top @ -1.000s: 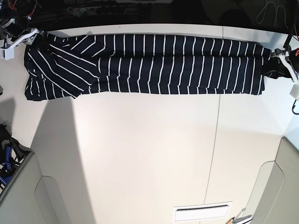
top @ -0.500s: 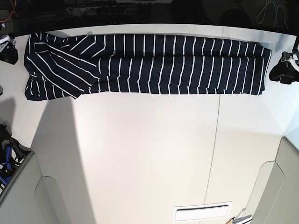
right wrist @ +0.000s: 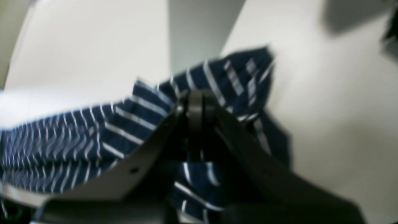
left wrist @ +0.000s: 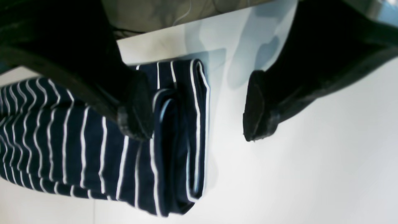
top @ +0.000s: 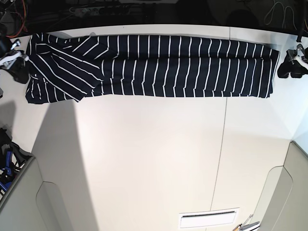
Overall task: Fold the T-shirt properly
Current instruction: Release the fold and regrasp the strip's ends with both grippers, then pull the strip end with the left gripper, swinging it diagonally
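T-shirt (top: 154, 65): long folded strip | left end effector (left wrist: 199, 105): wide open, empty | right end effector (right wrist: 196, 107): shut and empty above the shirt edge, blurry, likely to fold.

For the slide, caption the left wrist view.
Open left gripper straddling the folded end of the striped T-shirt on the white table.

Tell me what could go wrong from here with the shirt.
1. The right gripper is shut and empty above the shirt at one end, while the left gripper is open with one finger over the far hem and nothing pinched. Lifting now would likely leave the strip on the table.
2. The left end's layers sit loosely stacked, so a shallow pinch may catch only some of them.
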